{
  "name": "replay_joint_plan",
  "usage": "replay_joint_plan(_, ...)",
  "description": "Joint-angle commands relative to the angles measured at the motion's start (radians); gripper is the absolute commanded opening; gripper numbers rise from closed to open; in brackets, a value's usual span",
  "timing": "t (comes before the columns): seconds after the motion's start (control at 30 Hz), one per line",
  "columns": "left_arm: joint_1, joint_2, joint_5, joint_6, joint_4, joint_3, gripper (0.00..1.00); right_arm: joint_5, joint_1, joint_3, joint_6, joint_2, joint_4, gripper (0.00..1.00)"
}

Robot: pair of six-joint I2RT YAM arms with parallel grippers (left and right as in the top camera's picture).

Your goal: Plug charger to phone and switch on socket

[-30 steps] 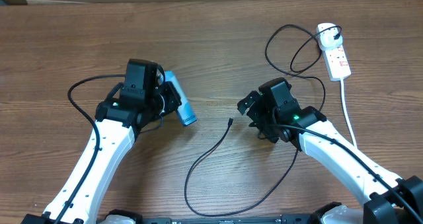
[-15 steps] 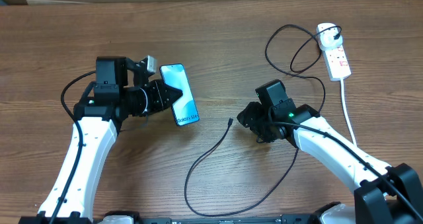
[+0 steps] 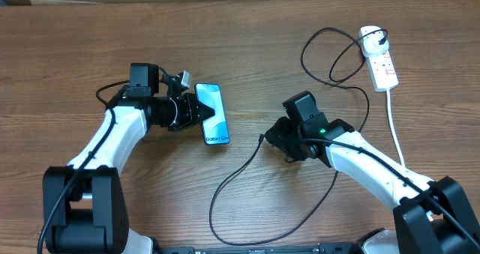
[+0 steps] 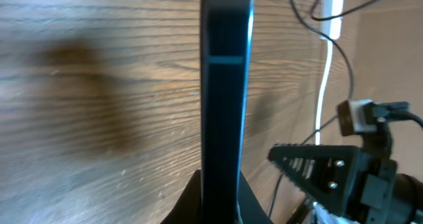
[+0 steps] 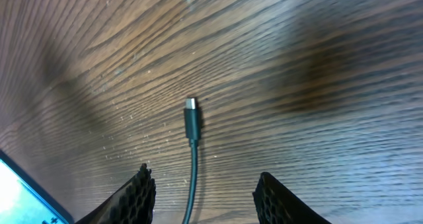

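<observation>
Right end effector (image 5: 205, 176) closer, astride charger (image 5: 192, 121)

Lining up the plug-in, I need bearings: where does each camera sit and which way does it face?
Overhead: above the table, facing straight down; shows left gripper holding the phone, right gripper, socket.
Left wrist: faces along the phone's edge toward the socket; its fingers clamp the phone.
Right wrist: faces down at the charger connector; its open fingers flank it.
Shared: overhead and right wrist both show the connector.
</observation>
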Motion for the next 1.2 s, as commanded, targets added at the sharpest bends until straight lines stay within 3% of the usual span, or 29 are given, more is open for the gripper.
replay_joint_plan(0.0,0.002,0.033,0.122,0.030,0.033,0.008,0.04,0.018,0.009,0.007,-0.007,0.006,0.008,0.48)
replay_joint_plan(0.13,0.002,0.079,0.113,0.029,0.037,0.008,0.04,0.065,0.009,0.007,0.050,0.006,0.004,0.46)
replay_joint_plan(0.23,0.002,0.114,0.114,0.029,0.055,0.008,0.04,0.094,0.015,0.007,0.050,0.006,0.022,0.23)
replay_joint_plan(0.27,0.002,0.124,0.109,0.028,0.064,0.008,0.04,0.109,0.018,0.006,0.050,0.006,0.024,0.22)
replay_joint_plan(0.37,0.002,0.149,0.066,-0.008,0.086,0.008,0.04,0.148,0.032,0.006,0.050,0.006,0.029,0.34)
replay_joint_plan(0.6,-0.002,0.151,-0.037,-0.079,0.093,0.008,0.04,0.125,0.043,0.006,0.049,0.006,0.039,0.35)
replay_joint_plan(0.77,-0.018,0.151,-0.105,-0.077,0.109,0.008,0.04,0.093,0.050,0.006,-0.007,0.006,0.089,0.46)
replay_joint_plan(1.17,-0.050,0.151,-0.104,-0.072,0.163,0.008,0.04,-0.045,0.068,0.006,-0.003,0.142,0.173,0.51)
